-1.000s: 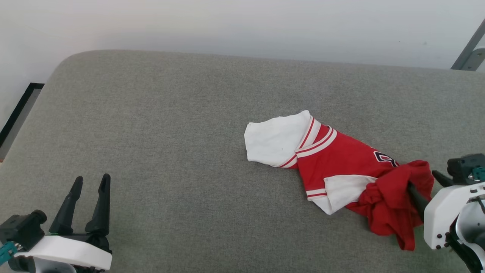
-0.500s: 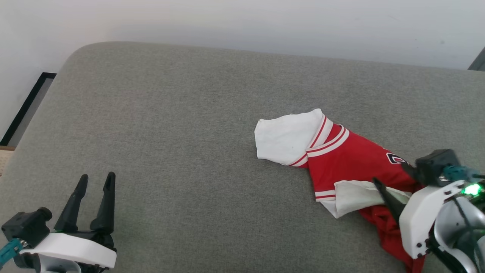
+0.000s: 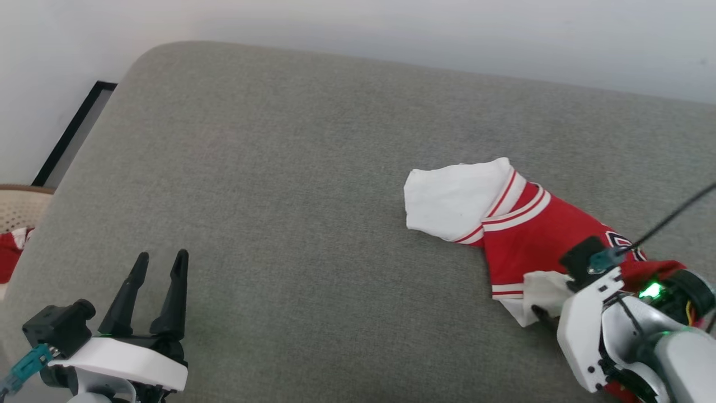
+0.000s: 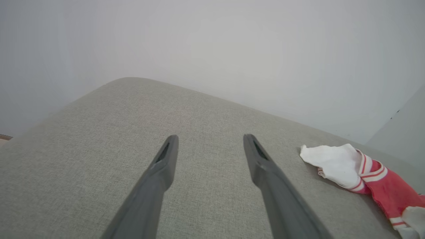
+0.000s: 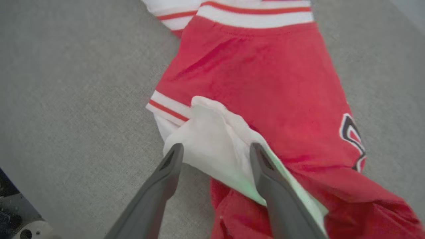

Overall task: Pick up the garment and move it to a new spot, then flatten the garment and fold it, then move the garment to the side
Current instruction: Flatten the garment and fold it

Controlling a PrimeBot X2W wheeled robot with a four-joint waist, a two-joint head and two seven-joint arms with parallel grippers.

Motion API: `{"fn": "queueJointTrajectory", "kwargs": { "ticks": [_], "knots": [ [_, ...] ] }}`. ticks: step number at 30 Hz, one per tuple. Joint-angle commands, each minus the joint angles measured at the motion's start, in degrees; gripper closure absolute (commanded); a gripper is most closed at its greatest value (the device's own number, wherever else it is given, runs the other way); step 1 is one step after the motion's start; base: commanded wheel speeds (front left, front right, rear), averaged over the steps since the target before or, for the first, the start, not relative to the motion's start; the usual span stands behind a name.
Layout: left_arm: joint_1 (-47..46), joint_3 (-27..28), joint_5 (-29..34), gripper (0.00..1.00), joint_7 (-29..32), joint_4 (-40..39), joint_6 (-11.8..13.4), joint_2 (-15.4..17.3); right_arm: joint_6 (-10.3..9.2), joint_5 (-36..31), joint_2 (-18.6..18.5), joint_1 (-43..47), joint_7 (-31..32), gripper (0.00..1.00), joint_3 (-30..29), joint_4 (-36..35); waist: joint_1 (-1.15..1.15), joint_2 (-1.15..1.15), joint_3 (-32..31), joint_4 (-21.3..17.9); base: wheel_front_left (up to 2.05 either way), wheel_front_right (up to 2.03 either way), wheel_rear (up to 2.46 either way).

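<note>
The right gripper (image 5: 215, 149) has swung in from beside the bunched hem of the red jersey T-shirt with white sleeves and striped trim (image 3: 526, 235). Its jaws now stand wide apart astride the folded white sleeve, not closed on it. The T-shirt lies crumpled on the right half of the grey fabric-covered table (image 3: 279, 168), well clear of its far and left edges, while the left gripper (image 3: 162, 257) hovers near the left edge, jaws open and empty.

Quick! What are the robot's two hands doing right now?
Left gripper: open, empty.
Right gripper: open, its fingers either side of the white sleeve of the red jersey, not gripping it.
</note>
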Motion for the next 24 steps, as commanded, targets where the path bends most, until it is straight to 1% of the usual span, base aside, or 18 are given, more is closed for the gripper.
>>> {"fn": "queueJointTrajectory", "kwargs": {
  "ticks": [1, 3, 4, 5, 6, 9, 12, 18, 21, 24],
  "knots": [
    [-1.2, -0.1, -0.6, 0.00, -0.3, 0.0, -0.2, -0.1, -0.08, 0.4, -0.3, -1.5, -0.4, 0.00, 1.2, 2.1, 0.00, 0.00, 0.7, 0.8, 0.00, 0.00, 0.00],
    [-1.4, -0.4, -0.7, 0.00, -0.3, 0.0, -0.2, -0.2, -0.08, 0.6, -0.6, -2.9, -0.6, 0.00, 3.1, 4.9, 0.00, 0.00, 1.1, 1.4, 0.00, 0.00, 0.00],
    [-1.3, -0.4, -0.7, 0.00, -0.3, 0.0, -0.2, -0.3, -0.08, 0.9, -0.3, -3.7, -0.8, 0.25, 3.7, 6.1, 0.00, 0.00, 1.3, 1.5, 0.00, 0.00, 0.00],
    [-1.4, -0.5, -0.8, 0.00, -0.3, 0.0, -0.2, -0.3, -0.08, 0.6, -0.5, -4.4, -1.2, 0.70, 4.1, 7.1, 0.00, 0.00, 1.5, 1.8, 0.00, 0.00, 0.00],
    [-1.5, -0.5, -0.8, 0.00, -0.3, 0.0, -0.2, -0.3, -0.08, 0.8, -0.3, -5.1, -1.4, 1.00, 4.4, 8.1, 0.00, 0.00, 1.7, 1.9, 0.00, 0.00, 0.00],
    [-1.7, -0.3, -0.9, 0.00, -0.3, -0.1, -0.2, -0.5, -0.09, 2.1, 0.0, -6.5, -1.9, 1.00, 4.6, 9.6, 0.00, 0.00, 2.0, 2.1, 0.00, 0.00, 0.00],
    [-1.3, 0.3, -0.9, 0.00, -0.3, -0.2, -0.2, -0.4, -0.09, 4.3, -0.6, -7.6, -1.3, 1.00, 2.7, 7.8, 0.00, 0.00, 2.2, 1.7, 0.00, 0.00, 0.00],
    [-1.0, 0.8, -0.6, 0.00, -0.3, -0.3, -0.2, -0.4, -0.09, 5.0, -1.0, -8.6, -1.5, 1.00, -5.2, 3.4, 0.00, 0.00, 2.1, 0.4, 0.00, 0.00, 0.00],
    [-1.5, 0.5, -0.4, 0.00, -0.3, -0.4, -0.2, -0.5, -0.09, 3.7, -1.1, -9.7, -2.0, 1.00, -9.3, 3.5, 0.00, 0.00, 2.3, 0.0, 0.00, 0.00, 0.00],
    [-2.3, 0.1, -0.5, 0.00, -0.3, -0.5, -0.2, -0.6, -0.08, 2.8, -0.7, -11.4, -3.2, 1.00, -12.7, 5.2, 0.00, 0.00, 2.8, -0.1, 0.00, 0.00, 0.00]
  ]
}}
